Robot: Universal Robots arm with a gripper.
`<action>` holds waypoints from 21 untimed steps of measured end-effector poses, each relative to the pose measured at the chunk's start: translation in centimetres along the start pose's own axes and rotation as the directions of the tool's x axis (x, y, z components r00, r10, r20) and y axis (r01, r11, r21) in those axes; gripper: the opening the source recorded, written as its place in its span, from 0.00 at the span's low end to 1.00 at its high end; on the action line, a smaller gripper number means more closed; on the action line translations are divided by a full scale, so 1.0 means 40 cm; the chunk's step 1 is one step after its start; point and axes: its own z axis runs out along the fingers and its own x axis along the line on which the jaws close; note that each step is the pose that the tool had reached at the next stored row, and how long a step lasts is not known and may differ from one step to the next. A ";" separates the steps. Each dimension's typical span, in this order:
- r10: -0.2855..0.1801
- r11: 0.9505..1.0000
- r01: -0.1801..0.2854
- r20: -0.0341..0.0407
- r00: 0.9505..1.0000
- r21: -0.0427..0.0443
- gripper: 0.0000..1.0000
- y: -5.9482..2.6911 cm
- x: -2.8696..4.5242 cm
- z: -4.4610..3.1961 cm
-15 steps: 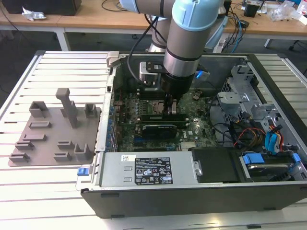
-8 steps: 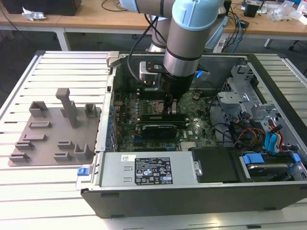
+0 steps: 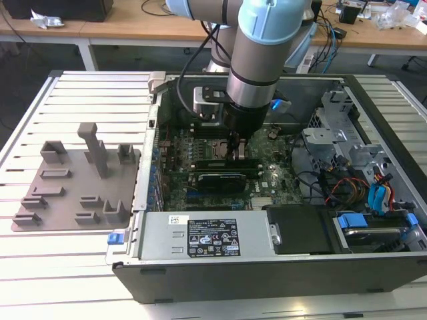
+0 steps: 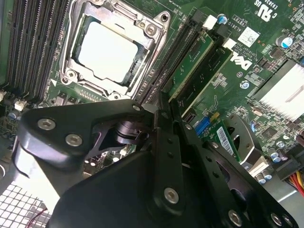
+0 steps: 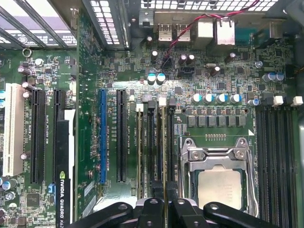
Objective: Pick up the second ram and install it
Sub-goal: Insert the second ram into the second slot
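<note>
Standing between end effector (image 5: 164,205) fingers: second ram (image 5: 164,156)

The open computer case (image 3: 267,267) and the gray holder tray (image 3: 73,183) beside it are seen from above and at some distance in the exterior view, with the arm (image 3: 263,60) reaching down into the case. In both wrist views the motherboard (image 5: 142,76) is looked down on from close range, past the gripper (image 5: 164,209) linkages. The CPU socket (image 4: 111,50) and the memory slots (image 5: 156,142) alongside it are shared by both wrist views.
</note>
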 end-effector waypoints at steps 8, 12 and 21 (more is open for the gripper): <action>-0.001 1.000 0.001 0.012 1.000 0.000 0.15 0.000 -0.001 0.009; -0.001 1.000 0.001 0.011 1.000 0.000 0.21 0.003 -0.004 -0.036; 0.000 1.000 0.000 0.003 1.000 0.000 0.10 0.008 -0.019 -0.110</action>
